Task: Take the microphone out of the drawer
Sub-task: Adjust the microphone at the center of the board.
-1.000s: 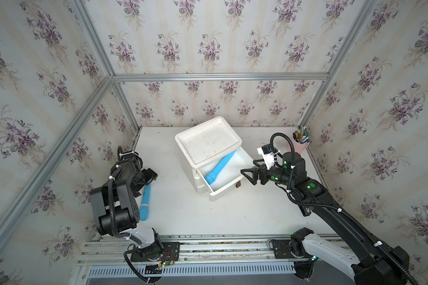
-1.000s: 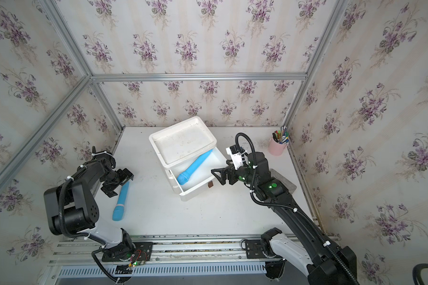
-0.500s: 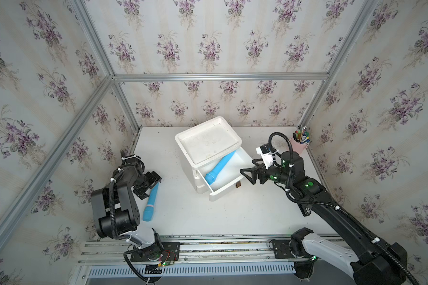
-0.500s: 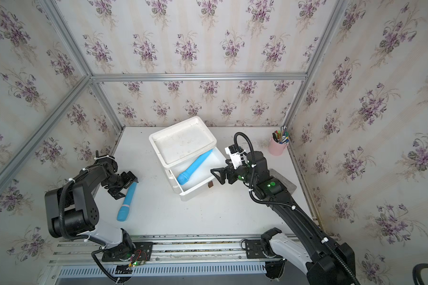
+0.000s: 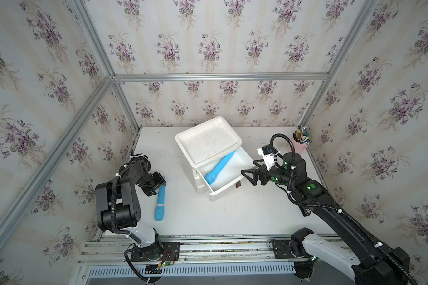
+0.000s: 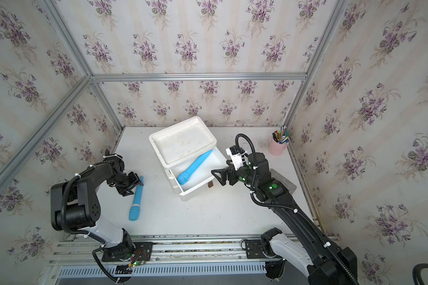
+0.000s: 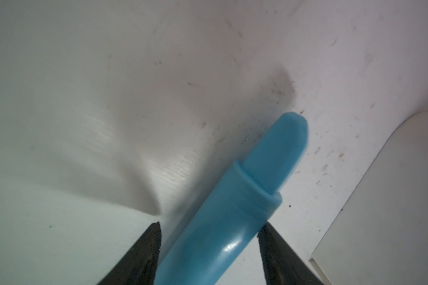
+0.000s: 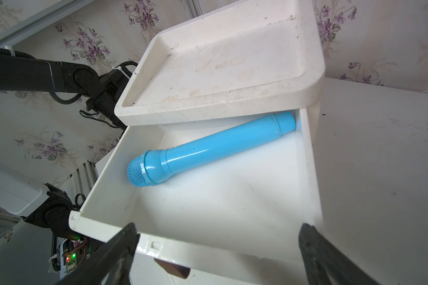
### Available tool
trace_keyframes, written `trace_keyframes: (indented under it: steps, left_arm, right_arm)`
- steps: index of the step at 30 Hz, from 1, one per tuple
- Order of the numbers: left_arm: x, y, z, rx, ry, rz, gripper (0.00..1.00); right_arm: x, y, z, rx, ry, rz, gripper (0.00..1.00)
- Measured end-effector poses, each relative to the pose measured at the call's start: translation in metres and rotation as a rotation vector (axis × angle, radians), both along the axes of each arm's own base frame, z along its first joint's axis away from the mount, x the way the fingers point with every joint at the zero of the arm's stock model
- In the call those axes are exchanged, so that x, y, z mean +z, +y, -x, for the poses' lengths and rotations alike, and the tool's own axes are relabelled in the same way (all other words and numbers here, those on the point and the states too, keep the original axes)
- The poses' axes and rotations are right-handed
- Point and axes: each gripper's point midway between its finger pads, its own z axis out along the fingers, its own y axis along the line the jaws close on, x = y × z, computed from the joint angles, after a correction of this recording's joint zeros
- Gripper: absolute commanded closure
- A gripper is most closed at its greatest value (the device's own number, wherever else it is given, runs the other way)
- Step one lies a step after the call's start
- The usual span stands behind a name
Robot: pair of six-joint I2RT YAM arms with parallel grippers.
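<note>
Moved: left pincer (image 5: 162, 180) + table mic (image 5: 160, 199) both sit a bit nearer the cabinet than 1 s ago, and its jaws have come in from wide. R side, drawer and drawer mic are unchanged.
Left pincer: narrowed and straddling the table mic's barrel, w/ the slim tail cap (image 7: 282, 148) poking out past the fingertips. One finger is about touching and there's a sliver of gap at the other, so can't tell if it's truly pinched.
Why there: prob. because the barrel lies flat on the table (image 5: 232, 217) and is slim enough to fit btwn the jaws.
Right pincer (image 5: 247, 166): wide, empty, hovering just outside the drawer (image 8: 109, 187) front wall, aimed in.
Drawer mic (image 8: 215, 148): the task's thing, still inside the drawer. It is straight ahead of the R pincer, beyond the front wall, w/ nothing touching it.
Lie: diagonal, tail tucked at the back under the cabinet top (image 5: 208, 140), mesh head nearer the pincer. Prob. too long to sit square.
Why wide: jaws look set to take the barrel across.
Status: drawer is out, mic not lifted yet.
Watch: the front wall stands btwn the pincer and the mic, so approach likely needs to go over it.
</note>
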Motion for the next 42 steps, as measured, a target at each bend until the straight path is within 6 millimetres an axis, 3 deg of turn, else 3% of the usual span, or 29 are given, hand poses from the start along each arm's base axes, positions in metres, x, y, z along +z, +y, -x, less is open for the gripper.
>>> trace_keyframes:
  steps: [3,7,11,15,24,39,42]
  left_arm:
    - [-0.002,-0.004,0.0,-0.02,0.009,-0.005,0.44]
    - [-0.003,-0.007,-0.001,-0.047,0.02,-0.019,0.57]
    - [-0.003,-0.009,0.0,-0.051,0.025,-0.017,0.77]
    - [-0.001,-0.009,0.0,-0.046,0.025,-0.018,0.87]
    - [0.01,0.001,-0.002,0.116,-0.013,-0.066,0.98]
    - [0.013,-0.002,-0.009,0.591,-0.15,0.062,0.97]
    - [0.007,-0.004,-0.009,0.633,-0.138,0.088,0.62]
  right_arm:
    - [0.0,-0.001,0.0,-0.005,-0.001,0.001,0.0]
    - [-0.002,-0.002,0.0,-0.009,0.003,0.004,0.0]
    - [-0.001,-0.002,0.001,-0.01,-0.002,0.003,0.0]
    - [-0.001,-0.002,0.0,-0.012,-0.002,0.003,0.0]
    - [0.001,-0.003,0.001,-0.012,-0.008,0.0,0.0]
    - [0.002,-0.004,0.002,-0.016,-0.013,0.0,0.0]
    - [0.002,-0.004,0.003,-0.016,-0.013,0.0,0.0]
